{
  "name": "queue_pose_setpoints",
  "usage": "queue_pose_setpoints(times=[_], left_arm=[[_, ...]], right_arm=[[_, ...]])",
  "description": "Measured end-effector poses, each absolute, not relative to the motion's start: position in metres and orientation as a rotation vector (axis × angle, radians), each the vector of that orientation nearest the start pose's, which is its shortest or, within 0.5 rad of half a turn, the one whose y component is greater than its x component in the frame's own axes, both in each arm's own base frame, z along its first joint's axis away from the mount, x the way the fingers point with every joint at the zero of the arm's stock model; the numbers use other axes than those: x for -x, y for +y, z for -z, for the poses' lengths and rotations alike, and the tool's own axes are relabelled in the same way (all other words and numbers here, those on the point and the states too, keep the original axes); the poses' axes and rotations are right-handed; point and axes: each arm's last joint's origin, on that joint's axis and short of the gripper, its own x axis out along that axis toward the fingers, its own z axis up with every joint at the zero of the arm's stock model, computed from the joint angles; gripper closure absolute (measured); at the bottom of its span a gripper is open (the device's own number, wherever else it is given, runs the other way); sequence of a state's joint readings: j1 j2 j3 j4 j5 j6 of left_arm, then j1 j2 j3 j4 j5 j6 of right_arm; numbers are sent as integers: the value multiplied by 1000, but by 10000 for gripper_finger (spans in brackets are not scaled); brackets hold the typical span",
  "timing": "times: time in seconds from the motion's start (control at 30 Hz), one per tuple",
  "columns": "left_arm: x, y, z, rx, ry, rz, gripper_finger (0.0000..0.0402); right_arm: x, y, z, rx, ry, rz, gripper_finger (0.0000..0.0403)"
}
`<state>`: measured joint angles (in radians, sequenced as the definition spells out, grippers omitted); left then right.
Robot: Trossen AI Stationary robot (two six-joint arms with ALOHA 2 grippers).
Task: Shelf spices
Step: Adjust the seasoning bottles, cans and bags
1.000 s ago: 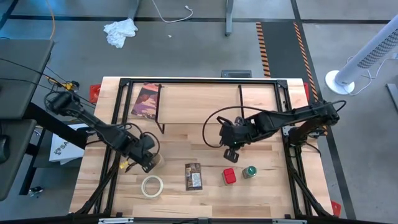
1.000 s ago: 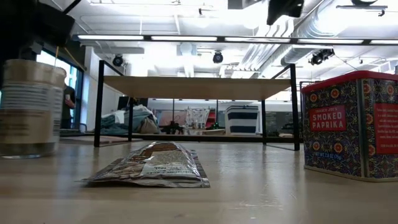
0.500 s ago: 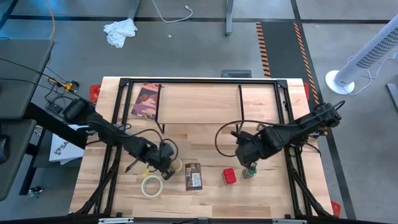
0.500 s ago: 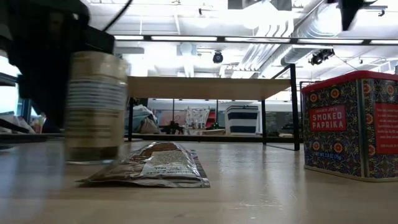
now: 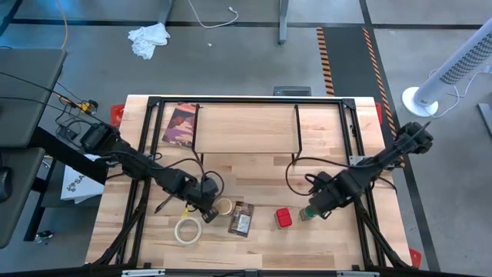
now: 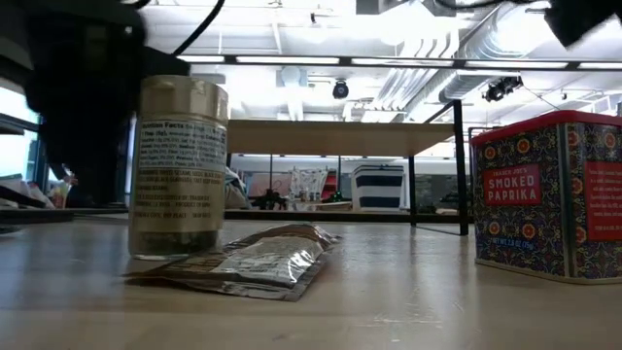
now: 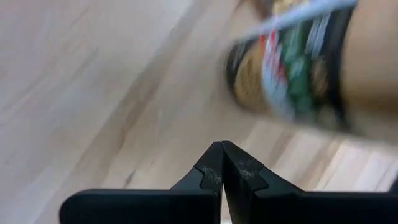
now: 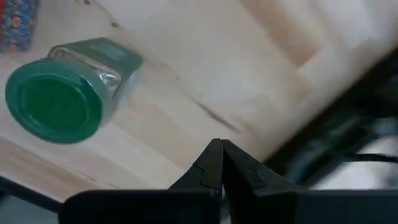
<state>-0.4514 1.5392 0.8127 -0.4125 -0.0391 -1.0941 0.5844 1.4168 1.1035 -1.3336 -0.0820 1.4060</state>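
Two arms work below the shelf (image 5: 246, 127). Left gripper (image 5: 207, 206), fingers together, touches the tan-lidded jar (image 5: 224, 206) against the flat packet (image 5: 241, 219). Right gripper (image 5: 317, 208), pinched together, hovers beside the green-lidded jar (image 5: 305, 213), near the red tin (image 5: 284, 218).

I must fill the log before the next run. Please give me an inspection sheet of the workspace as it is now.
Surface: wooden table, bare boards between the things.
Job's things: tan-lidded jar upright, touching the flat packet; red tin beside the green-lidded jar; none is on the shelf.
Clutter: white tape roll near the front; maroon packet beside the shelf.
Tools: left tool shut, right beside the tan-lidded jar; right tool shut, next to the green-lidded jar; neither holds anything.
Cables: black cable loops along both arms; white cable on the floor.
Surroundings: white rag and a white fan on the floor.
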Motion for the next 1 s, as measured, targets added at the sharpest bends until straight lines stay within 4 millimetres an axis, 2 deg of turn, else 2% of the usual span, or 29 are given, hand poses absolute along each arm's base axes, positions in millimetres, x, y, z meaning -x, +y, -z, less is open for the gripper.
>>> queue_pose_setpoints(times=[0.13, 0.27, 0.53, 0.73, 1.0], left_arm=[[-240, -126, -159, 642, 1218, -272, 401], [-239, -131, -160, 657, 1188, -277, 401], [-247, -131, -153, 657, 1139, -293, 401], [-261, -134, -142, 700, 1100, -260, 401], [-280, -140, -126, 785, 1046, -163, 401]], right_arm=[[-174, 128, -228, -820, 1474, 644, 403], [-169, 130, -212, -929, 1371, 647, 403], [-182, 140, -186, -1102, 1184, 572, 403], [-191, 139, -186, -1127, 1060, 581, 403], [-201, 137, -189, -1188, 997, 543, 403]])
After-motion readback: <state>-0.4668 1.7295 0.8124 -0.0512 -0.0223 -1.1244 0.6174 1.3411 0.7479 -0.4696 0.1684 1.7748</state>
